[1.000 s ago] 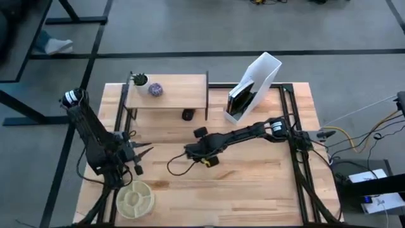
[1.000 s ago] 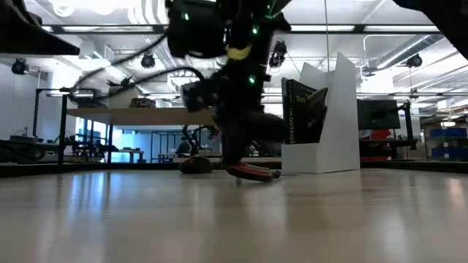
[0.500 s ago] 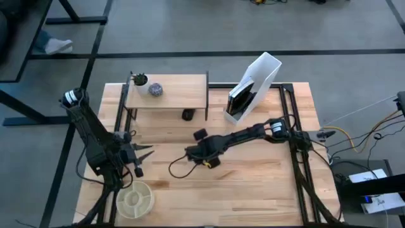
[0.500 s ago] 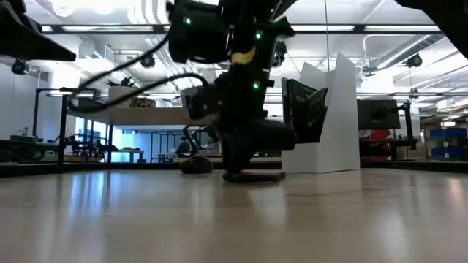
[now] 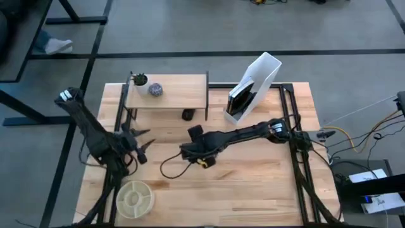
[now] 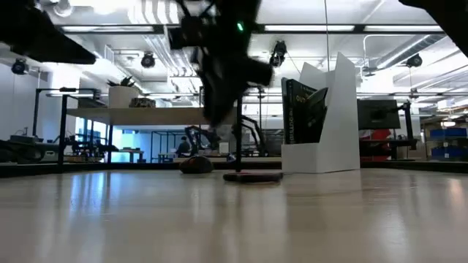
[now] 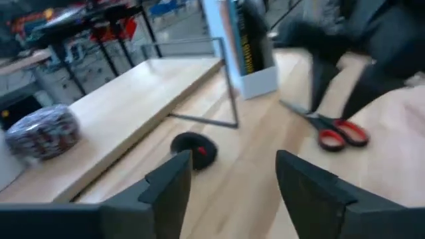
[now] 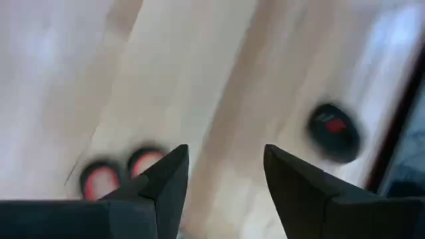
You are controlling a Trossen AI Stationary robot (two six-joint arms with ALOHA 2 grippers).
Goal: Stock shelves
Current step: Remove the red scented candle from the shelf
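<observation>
Right gripper (image 8: 222, 192) spread empty above probably scissors (image 7: 335, 131), left gripper (image 7: 229, 192) parted.

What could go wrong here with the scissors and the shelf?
The red-handled scissors lie flat on the tabletop, so the open right gripper above them may slip off the thin handles. The black round object sits beside the shelf leg and could get knocked. The left gripper is open and pointed that way too.
</observation>
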